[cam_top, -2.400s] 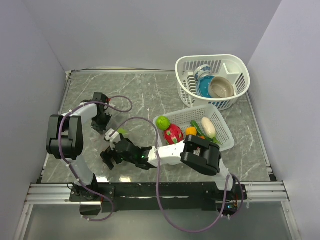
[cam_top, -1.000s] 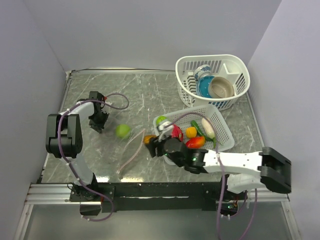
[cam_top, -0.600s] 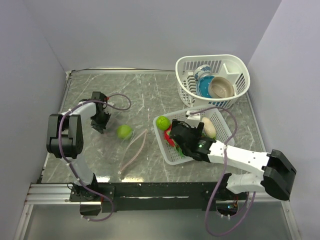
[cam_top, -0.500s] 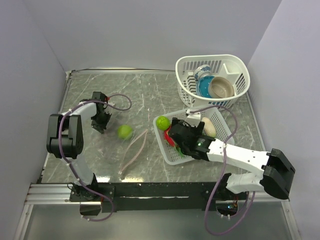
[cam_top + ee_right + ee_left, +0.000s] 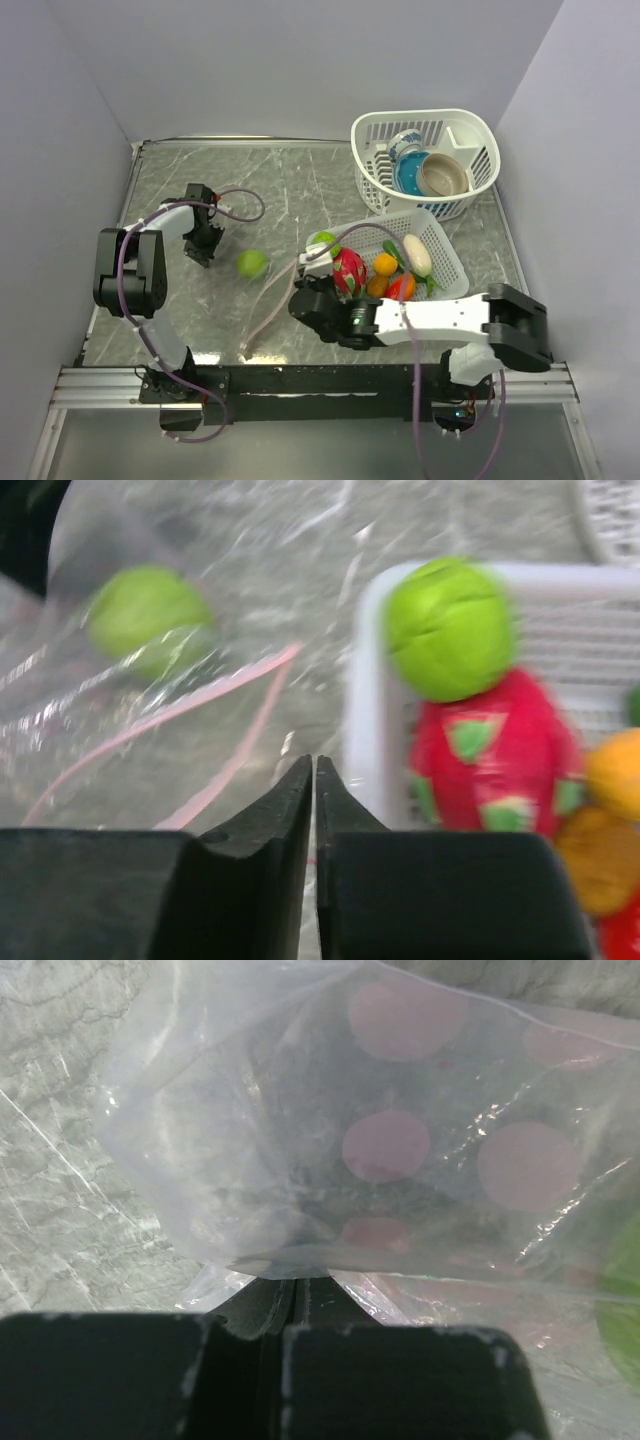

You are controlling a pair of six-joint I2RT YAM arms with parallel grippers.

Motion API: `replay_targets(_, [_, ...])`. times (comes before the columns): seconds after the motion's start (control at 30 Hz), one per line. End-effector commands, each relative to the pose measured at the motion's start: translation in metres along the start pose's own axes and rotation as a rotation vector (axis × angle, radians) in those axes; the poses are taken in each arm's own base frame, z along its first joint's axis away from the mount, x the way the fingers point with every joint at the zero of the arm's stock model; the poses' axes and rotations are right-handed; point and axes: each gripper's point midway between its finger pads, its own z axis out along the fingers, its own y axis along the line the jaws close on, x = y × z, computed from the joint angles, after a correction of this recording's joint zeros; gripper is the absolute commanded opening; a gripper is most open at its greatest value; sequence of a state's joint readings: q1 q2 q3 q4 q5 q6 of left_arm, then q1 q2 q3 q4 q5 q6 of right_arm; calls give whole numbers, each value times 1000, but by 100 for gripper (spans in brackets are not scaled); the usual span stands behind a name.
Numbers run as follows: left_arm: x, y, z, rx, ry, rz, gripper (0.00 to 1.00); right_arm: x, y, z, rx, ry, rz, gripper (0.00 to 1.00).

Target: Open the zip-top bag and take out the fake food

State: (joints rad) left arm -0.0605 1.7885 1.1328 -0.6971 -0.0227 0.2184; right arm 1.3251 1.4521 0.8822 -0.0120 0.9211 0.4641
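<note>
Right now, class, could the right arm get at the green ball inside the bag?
Probably yes: the bag opens toward the right gripper, nothing between it and the green ball; its jaws are shut.

From the table (image 5: 300, 190) centre, you have the round basket (image 5: 420, 115) at two o'clock, with the cup (image 5: 405, 145) and bowl (image 5: 444, 174) in it. At three o'clock lies the rectangular basket (image 5: 452, 268), holding most of the fake food (image 5: 385, 265). At nine o'clock lies the zip-top bag (image 5: 240, 290), with one ball (image 5: 252, 263) inside.

Clear zip-top bag (image 5: 232, 285) flat (green ball (image 5: 252, 263) inside)
</note>
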Motion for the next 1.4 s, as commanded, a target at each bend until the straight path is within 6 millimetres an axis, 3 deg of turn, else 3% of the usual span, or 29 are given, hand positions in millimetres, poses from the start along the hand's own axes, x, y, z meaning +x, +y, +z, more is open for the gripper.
replay_targets(0.0, [-4,-6,-7,20,-35,-6,1,4,52,10,-150,8,34,9])
replay_targets(0.13, [-5,-6,-7,19,-36,-8,1,12,81,18,-231,20,21,10])
replay_targets(0.17, [-5,-6,-7,20,-35,-8,1,5,90,20,-246,10,33,11])
replay_targets(0.2, [-4,-6,-7,20,-33,-8,1,17,95,26,-239,28,8,11])
replay_targets(0.3, [-4,-7,-6,20,-33,-8,1,23,113,36,-265,39,-16,11])
replay_targets(0.37, [-2,-7,-5,21,-30,-6,1,18,125,40,-292,36,-12,11])
replay_targets(0.57, [-1,-7,-5,20,-32,1,1,41,136,66,-301,117,-8,12])
replay_targets(0.63, [0,-7,-5,20,-32,3,1,49,131,77,-292,142,8,13])
replay_targets(0.7, [-1,-8,-4,23,-31,6,1,59,131,84,-302,172,7,25])
replay_targets(0.73, [0,-7,-4,24,-30,6,1,61,133,87,-304,174,5,35])
replay_targets(0.77, [-1,-8,-4,26,-28,5,1,58,136,91,-307,168,8,63])
replay_targets(0.8, [-1,-8,-4,29,-29,5,1,67,136,98,-294,178,-12,77])
replay_targets(0.87, [-2,-9,-4,33,-32,0,1,66,135,109,-258,159,-26,95])
replay_targets(0.93, [-3,-11,-5,43,-36,0,1,52,138,117,-250,99,-29,100])
replay_targets(1.13, [0,-17,-4,44,-31,29,1,16,142,138,-243,9,-23,100])
replay_targets(1.23, [6,-19,-1,46,-13,52,1,6,143,147,-220,-9,-22,100])
replay_targets(1.37, [11,-28,-1,85,0,86,1,10,140,165,-172,-7,-45,100])
